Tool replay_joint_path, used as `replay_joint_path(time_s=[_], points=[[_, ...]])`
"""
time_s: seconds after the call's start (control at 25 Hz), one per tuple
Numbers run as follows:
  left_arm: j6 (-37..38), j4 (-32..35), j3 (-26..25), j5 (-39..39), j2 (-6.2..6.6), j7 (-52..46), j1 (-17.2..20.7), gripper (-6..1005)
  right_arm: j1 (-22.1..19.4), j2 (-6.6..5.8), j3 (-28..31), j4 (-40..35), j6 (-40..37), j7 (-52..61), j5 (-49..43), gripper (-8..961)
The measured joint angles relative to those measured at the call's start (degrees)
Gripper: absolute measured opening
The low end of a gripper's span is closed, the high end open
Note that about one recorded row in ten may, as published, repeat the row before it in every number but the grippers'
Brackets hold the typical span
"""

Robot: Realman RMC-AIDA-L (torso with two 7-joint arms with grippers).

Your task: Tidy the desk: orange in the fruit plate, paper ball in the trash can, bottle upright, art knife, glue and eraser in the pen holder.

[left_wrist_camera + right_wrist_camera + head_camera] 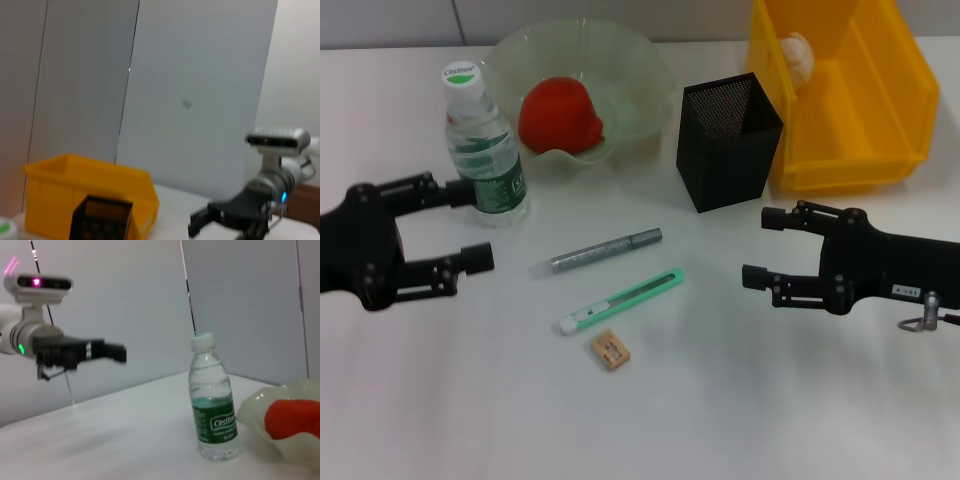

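The bottle (485,150) (214,410) stands upright at the left. The reddish orange (560,115) (292,417) lies in the pale green fruit plate (650,80). A paper ball (798,55) rests in the yellow bin serving as trash can (840,150) (90,190). The black mesh pen holder (728,145) (100,220) stands to the left of it. On the table lie the grey glue stick (607,250), green art knife (620,300) and tan eraser (611,350). My left gripper (470,224) (107,351) is open, its far finger beside the bottle. My right gripper (760,247) (205,222) is open and holds nothing, right of the knife.
The white table runs back to a grey wall. Its front part below the eraser is bare.
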Motion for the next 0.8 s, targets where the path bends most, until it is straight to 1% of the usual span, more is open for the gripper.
replay_joint_path(time_s=[0.16,0.2,0.24,0.4,0.44,0.52,0.64,0.68,0.72,0.76,0.8], points=[[-0.6,-0.2,0.0,1.0,-0.18,0.9,0.4,785,0.5,-0.21,0.4,0.0,-0.6,1.1,0.3,820],[-1.1,-0.3,0.0,1.6,-0.38,1.5,0.6,785,0.5,-0.21,0.4,0.0,-0.6,1.1,0.3,820],[-3.9,-1.6,0.1,3.6,-1.05,3.9,1.3,785,0.6,-0.21,0.5,0.0,-0.7,1.2,0.3,820],[-4.8,-2.4,0.1,4.3,-1.17,4.9,1.3,785,1.0,-0.19,0.5,0.0,-0.7,2.0,0.3,821],[-6.0,-4.9,0.0,5.2,-1.27,7.9,1.4,785,1.1,-0.17,0.5,0.1,-0.7,2.2,0.3,821],[-6.8,-6.8,0.0,5.5,-1.3,10.9,1.7,785,1.2,-0.11,0.5,0.1,-0.6,2.6,0.3,821],[-7.1,-7.3,0.1,5.6,-1.38,12.0,1.9,785,1.4,-0.1,0.5,0.0,-0.5,3.0,0.3,822],[-8.0,-7.7,0.3,5.6,-1.74,13.6,2.6,785,1.4,-0.1,0.5,0.0,-0.5,3.1,0.3,822],[-8.0,-7.7,0.3,5.6,-1.74,13.6,2.6,785,1.5,-0.1,0.5,0.0,-0.5,3.2,0.3,822],[-9.7,-7.8,0.4,5.7,-2.36,15.0,3.3,785,1.6,-0.1,0.5,-0.1,-0.5,3.2,0.3,821],[-9.7,-7.8,0.4,5.7,-2.36,15.0,3.3,785,1.6,-0.1,0.5,-0.1,-0.5,3.2,0.3,821]])
